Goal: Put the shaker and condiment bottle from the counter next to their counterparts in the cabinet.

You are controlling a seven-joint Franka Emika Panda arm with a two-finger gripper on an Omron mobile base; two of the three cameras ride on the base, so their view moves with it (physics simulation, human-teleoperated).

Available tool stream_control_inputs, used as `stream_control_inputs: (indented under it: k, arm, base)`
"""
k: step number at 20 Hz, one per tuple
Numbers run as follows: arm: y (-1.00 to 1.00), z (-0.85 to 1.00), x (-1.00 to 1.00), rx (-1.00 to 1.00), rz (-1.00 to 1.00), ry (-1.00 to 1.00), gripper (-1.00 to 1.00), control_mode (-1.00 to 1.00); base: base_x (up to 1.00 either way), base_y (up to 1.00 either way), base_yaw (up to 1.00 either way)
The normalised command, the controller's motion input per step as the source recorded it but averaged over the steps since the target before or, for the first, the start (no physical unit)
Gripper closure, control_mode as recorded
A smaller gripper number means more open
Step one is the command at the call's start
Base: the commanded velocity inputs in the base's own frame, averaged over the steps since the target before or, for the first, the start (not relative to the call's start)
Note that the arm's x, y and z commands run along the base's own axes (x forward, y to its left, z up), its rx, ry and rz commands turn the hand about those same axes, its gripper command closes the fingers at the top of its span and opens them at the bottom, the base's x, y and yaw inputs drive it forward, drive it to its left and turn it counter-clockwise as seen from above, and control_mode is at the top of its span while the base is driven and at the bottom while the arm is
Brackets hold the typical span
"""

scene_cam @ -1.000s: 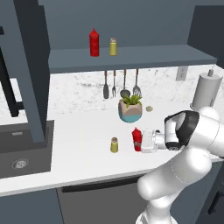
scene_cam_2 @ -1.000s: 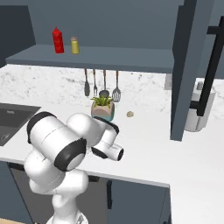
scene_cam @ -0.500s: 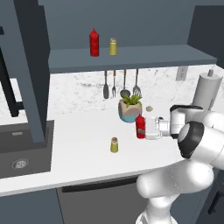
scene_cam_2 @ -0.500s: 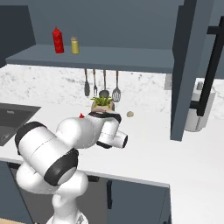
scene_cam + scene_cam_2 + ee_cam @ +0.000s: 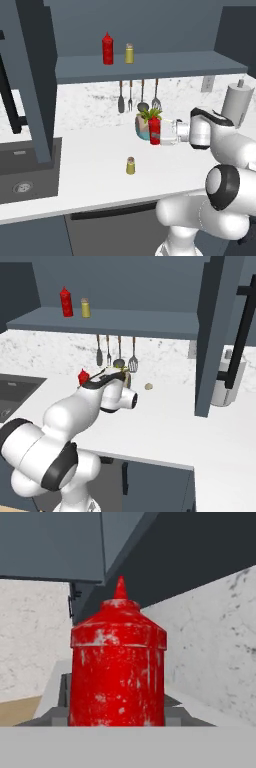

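My gripper [image 5: 161, 134] is shut on the red condiment bottle [image 5: 155, 131], held upright above the white counter [image 5: 90, 165] in front of a potted plant. Close in the hand view, the bottle [image 5: 118, 662] stands between the fingers. Its red nozzle [image 5: 83, 376] pokes out behind my arm in the right base view. The olive-yellow shaker [image 5: 130, 165] stands alone on the counter, nearer the front edge. On the slate-blue cabinet shelf [image 5: 165, 65] stand the counterparts: a red bottle [image 5: 107, 48] [image 5: 66, 302] and a shaker [image 5: 129, 53] [image 5: 86, 307].
A potted plant [image 5: 144, 124] sits just behind the held bottle, under hanging utensils [image 5: 131, 95]. A dark sink [image 5: 20, 172] lies at the left, a grey canister [image 5: 237, 102] at the right. A tall dark cabinet side [image 5: 35, 75] [image 5: 215, 331] hangs over the counter.
The arm has lifted the red bottle off the counter, up and back from beside the shaker to in front of the plant. The shaker has stayed put.
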Motion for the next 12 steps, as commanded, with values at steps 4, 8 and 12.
stream_control_inputs:
  k: [4, 8, 12]
  arm:
    - [0.27, 0.65, 0.0, 0.0, -0.03, 0.0, 1.0, -1.0]
    - [0.35, 0.58, 0.0, 0.0, -0.03, -0.01, 1.0, -1.0]
    - [0.29, 0.49, 0.0, 0.04, 0.0, 0.0, 1.0, -1.0]
  base:
    - [0.0, 0.0, 0.0]
    - [0.0, 0.0, 0.0]
    - [0.0, 0.0, 0.0]
